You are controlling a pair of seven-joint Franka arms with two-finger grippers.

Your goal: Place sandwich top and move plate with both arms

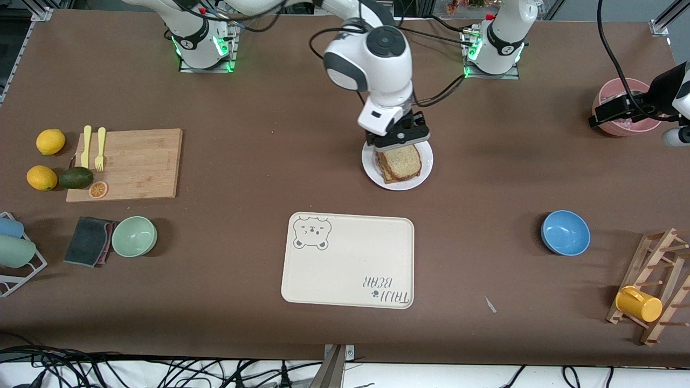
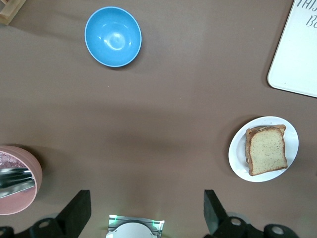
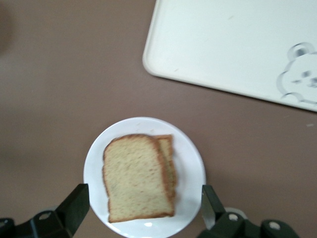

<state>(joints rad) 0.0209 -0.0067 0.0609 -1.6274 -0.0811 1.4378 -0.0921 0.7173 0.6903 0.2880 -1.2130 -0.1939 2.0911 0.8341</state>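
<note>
**Front view: sandwich assembled on the plate, right gripper released above it**

The sandwich top, a light-brown slice with a darker crust, lies on a stack of sandwich layers on the small white plate. The plate sits on the brown table, farther from the front camera than the cream tray with its bear drawing.

The right gripper hangs over the plate's edge on the robots' side. In the right wrist view its fingers stand spread wide on either side of the plate, touching neither bread nor plate, with nothing between them.

The left gripper is up over the left arm's end of the table, above a pink container. The left wrist view shows its fingers parted and empty, with the blue bowl and the plate well apart on the table below.

The blue bowl lies nearer the front camera than the plate, toward the left arm's end.
</note>
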